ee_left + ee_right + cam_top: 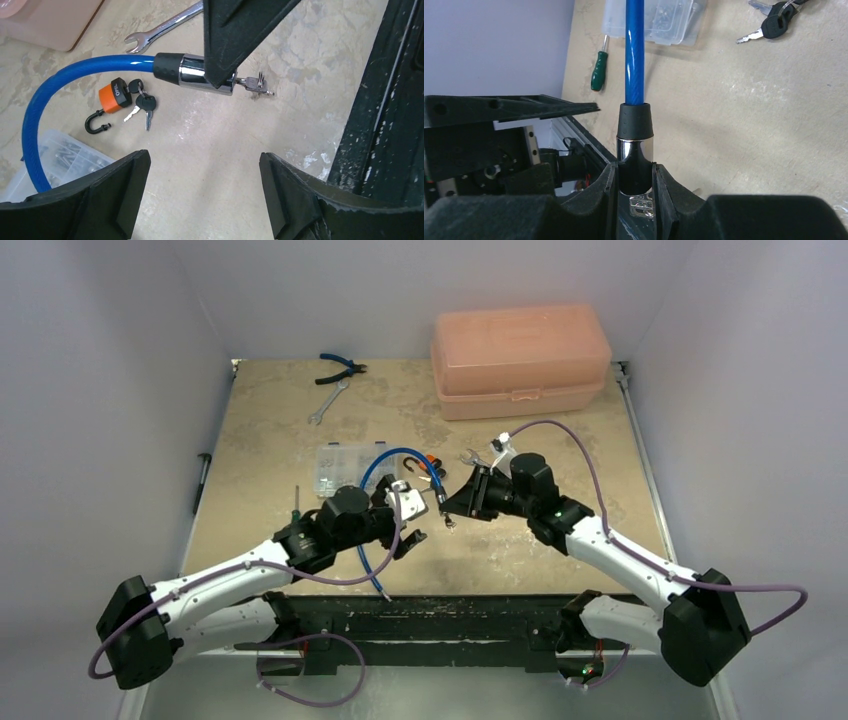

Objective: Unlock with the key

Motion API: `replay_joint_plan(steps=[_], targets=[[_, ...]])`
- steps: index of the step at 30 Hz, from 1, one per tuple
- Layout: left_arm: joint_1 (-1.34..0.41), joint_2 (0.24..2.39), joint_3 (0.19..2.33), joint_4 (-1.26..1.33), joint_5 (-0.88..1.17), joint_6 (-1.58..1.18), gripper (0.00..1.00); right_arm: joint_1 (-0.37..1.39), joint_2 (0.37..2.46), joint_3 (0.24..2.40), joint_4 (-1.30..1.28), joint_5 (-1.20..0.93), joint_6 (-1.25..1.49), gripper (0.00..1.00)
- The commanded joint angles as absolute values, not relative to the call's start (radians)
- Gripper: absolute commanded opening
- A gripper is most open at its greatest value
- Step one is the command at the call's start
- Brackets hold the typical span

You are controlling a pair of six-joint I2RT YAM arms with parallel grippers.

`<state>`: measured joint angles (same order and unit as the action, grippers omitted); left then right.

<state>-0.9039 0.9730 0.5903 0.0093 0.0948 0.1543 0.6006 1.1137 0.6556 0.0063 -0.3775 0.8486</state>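
The key (145, 104) has a black head and lies bunched with a like one beside the orange padlock (116, 96), whose black shackle hooks out to the lower left. My right gripper (635, 175) is shut on the chrome barrel (635, 150) of a blue cable lock (35, 115), held above the table. A bare silver key bunch (255, 85) sticks out of the barrel's end. My left gripper (205, 165) hangs open over bare tabletop, left of the barrel, with nothing between its fingers. The black-headed keys (776, 22) also show at the right wrist view's top right.
A pink plastic box (520, 360) stands at the back right. Blue-handled pliers (340, 367) and a wrench (328, 400) lie at the back left. A clear screw box (345, 465) and a green screwdriver (598, 65) lie left of the cable. Another wrench (165, 25) lies behind the barrel.
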Motion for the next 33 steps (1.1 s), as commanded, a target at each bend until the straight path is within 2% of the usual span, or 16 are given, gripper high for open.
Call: replay_joint_plan(steps=[1,6,10,16,28,33], targets=[[-0.905,1.027,0.6,0.057,0.148,0.299,0.85,0.6,1.123,0.66,0.081,-0.41,0.862,0.0],[-0.904,1.027,0.568,0.11,0.089,0.264,0.84,0.593,1.111,0.652,0.055,-0.373,0.855,0.0],[-0.904,1.004,0.569,0.093,-0.034,0.222,0.82,0.546,1.045,0.624,0.013,-0.325,0.853,0.0],[-0.904,1.013,0.67,-0.105,-0.303,-0.066,0.83,0.442,0.958,0.596,-0.084,-0.288,0.832,0.0],[-0.904,1.003,0.675,-0.415,-0.595,-0.602,0.83,0.423,0.877,0.575,-0.175,-0.215,0.841,0.0],[-0.902,1.027,0.608,-0.433,-0.622,-0.746,0.8,0.421,0.86,0.569,-0.186,-0.216,0.841,0.0]])
